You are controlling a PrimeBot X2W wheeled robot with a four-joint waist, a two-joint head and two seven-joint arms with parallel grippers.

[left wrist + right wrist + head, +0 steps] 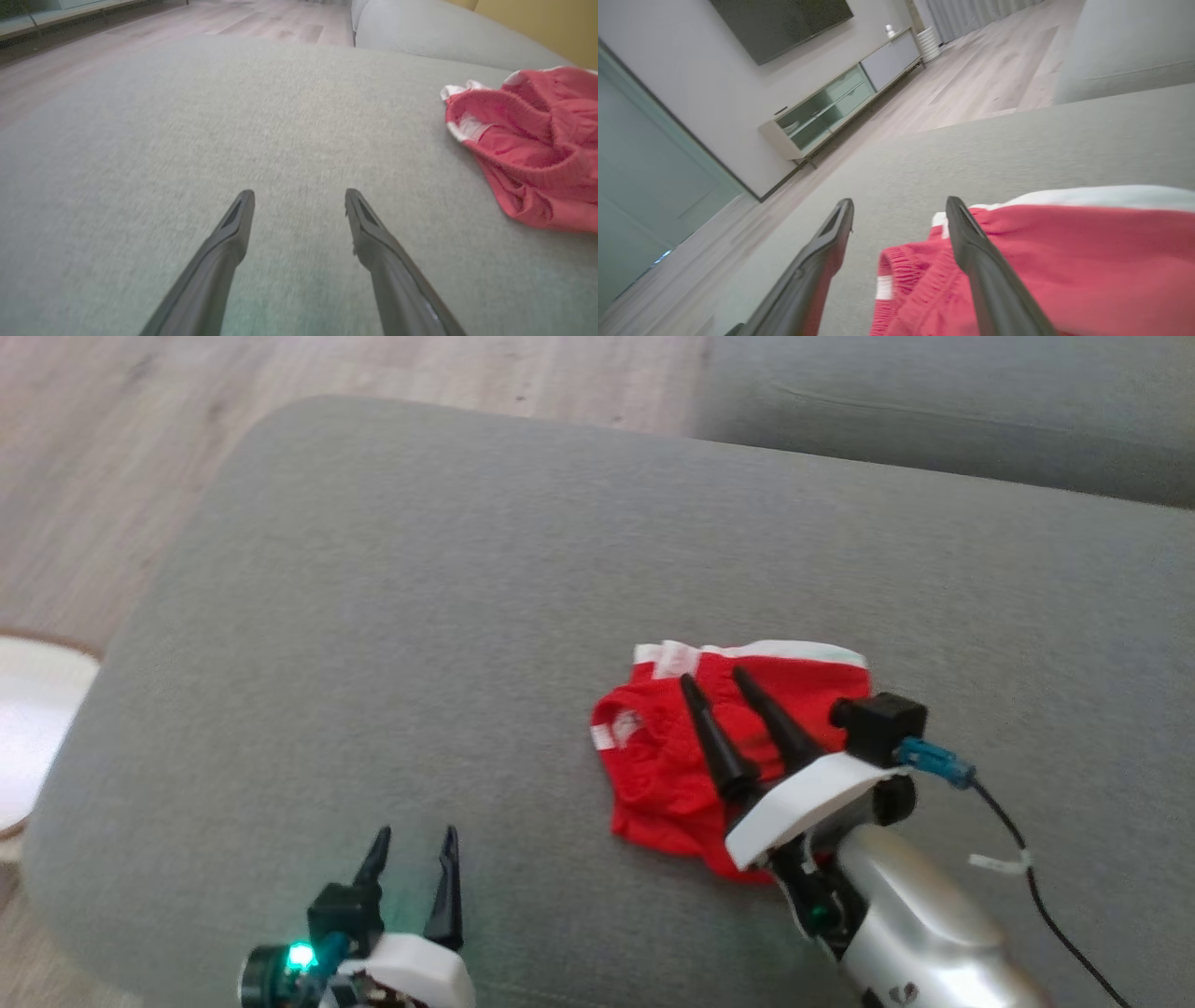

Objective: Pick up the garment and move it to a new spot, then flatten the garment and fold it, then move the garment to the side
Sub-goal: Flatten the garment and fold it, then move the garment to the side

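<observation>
Red garment (653,775) bunched beneath right end effector (714,675), spread, pinching nothing; left end effector (417,831) spread, kept clear, garment to its right.

A grey fabric sofa seat (420,569) stands on a light wood-plank floor (112,429), with a second grey cushion (934,411) adjoining it. A dark screen (780,23) is mounted on a pale wall (714,79). A low glass-fronted cabinet (826,107) stands against that wall.

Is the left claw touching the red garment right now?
No, the left claw hangs open over bare grey cushion, with the red garment lying apart to its right.
</observation>
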